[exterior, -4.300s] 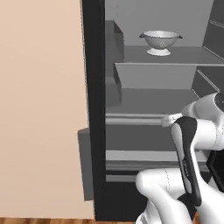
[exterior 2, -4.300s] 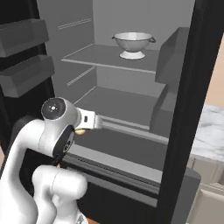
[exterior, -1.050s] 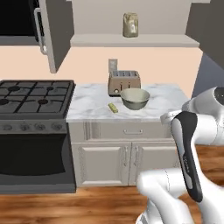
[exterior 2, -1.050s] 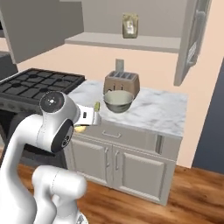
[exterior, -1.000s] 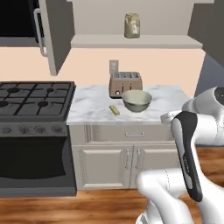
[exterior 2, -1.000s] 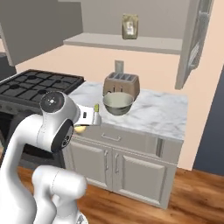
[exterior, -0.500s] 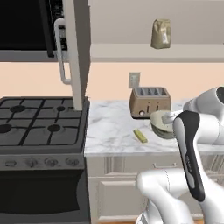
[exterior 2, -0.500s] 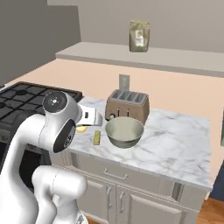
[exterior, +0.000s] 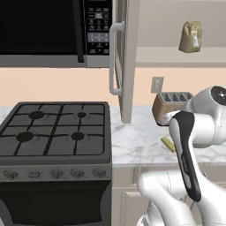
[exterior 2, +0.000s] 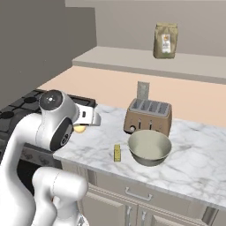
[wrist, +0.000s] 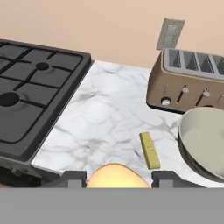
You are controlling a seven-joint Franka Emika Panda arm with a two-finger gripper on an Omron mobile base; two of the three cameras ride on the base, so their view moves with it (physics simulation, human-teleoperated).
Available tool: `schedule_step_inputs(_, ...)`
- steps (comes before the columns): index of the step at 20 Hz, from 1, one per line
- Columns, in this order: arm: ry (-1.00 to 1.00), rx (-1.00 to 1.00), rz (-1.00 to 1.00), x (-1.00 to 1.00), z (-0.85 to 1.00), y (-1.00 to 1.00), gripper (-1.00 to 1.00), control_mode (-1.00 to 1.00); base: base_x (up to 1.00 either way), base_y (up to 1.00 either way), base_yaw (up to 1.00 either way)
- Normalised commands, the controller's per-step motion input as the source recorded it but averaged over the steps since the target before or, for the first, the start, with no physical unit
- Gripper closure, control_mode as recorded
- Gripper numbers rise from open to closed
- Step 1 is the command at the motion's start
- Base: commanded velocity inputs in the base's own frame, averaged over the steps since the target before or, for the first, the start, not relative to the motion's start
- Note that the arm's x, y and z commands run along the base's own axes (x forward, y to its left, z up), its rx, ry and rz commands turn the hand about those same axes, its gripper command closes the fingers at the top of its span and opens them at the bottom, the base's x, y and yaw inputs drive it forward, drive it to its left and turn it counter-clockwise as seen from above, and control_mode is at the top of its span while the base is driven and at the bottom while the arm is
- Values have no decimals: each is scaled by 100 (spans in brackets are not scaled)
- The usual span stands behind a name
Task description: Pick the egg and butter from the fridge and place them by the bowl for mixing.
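The marble tabletop (exterior 2: 185,163) is the biggest thing before me, pale and veined, glossy enough that I judge it slick under anything round. To the left of the bowl (exterior 2: 149,148), across a bare stretch of marble, sits the black gas stove (exterior: 53,132) flush against the tabletop's edge; above it hangs the microwave (exterior: 48,31). Just behind the bowl stands the brown toaster (exterior 2: 147,117), with a wall outlet (exterior 2: 142,91) above it and a paper bag (exterior 2: 164,41) up on the shelf (exterior 2: 132,59).

The bowl itself is wide, shallow and empty, near the tabletop's front edge. Just left of the bowl, apart from it, lies the butter (exterior 2: 117,152): small, stiff for now, greasy, already set down.

The egg (wrist: 116,176) is in my pincer (wrist: 117,178), well left of the bowl and over the tabletop's stove end. The fingers are partly closed on its sides, one either side of the shell. It is light, smooth and brittle, so I judge a gentle hold across its widest part is right. Being round, it may roll on that marble, so it wants setting down softly close against the butter or bowl.
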Motion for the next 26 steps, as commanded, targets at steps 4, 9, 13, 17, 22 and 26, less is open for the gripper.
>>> schedule_step_inputs(4, 4, -2, 0, 0, -38, 0, 100, -100, 0, 0, 0)
schedule_step_inputs(9, 3, -1, 1, 0, -65, 0, 100, -100, 0, 0, 0)
schedule_step_inputs(13, 0, -1, 2, 17, -56, 0, 100, -100, 0, 0, 0)
schedule_step_inputs(17, 1, -1, 0, 60, -36, 0, 100, -100, 0, 0, 0)
schedule_step_inputs(22, 4, -1, 0, 74, -31, 0, 100, -100, 0, 0, 0)
schedule_step_inputs(26, 9, 0, 0, 84, -37, -2, 100, -100, 0, 0, 0)
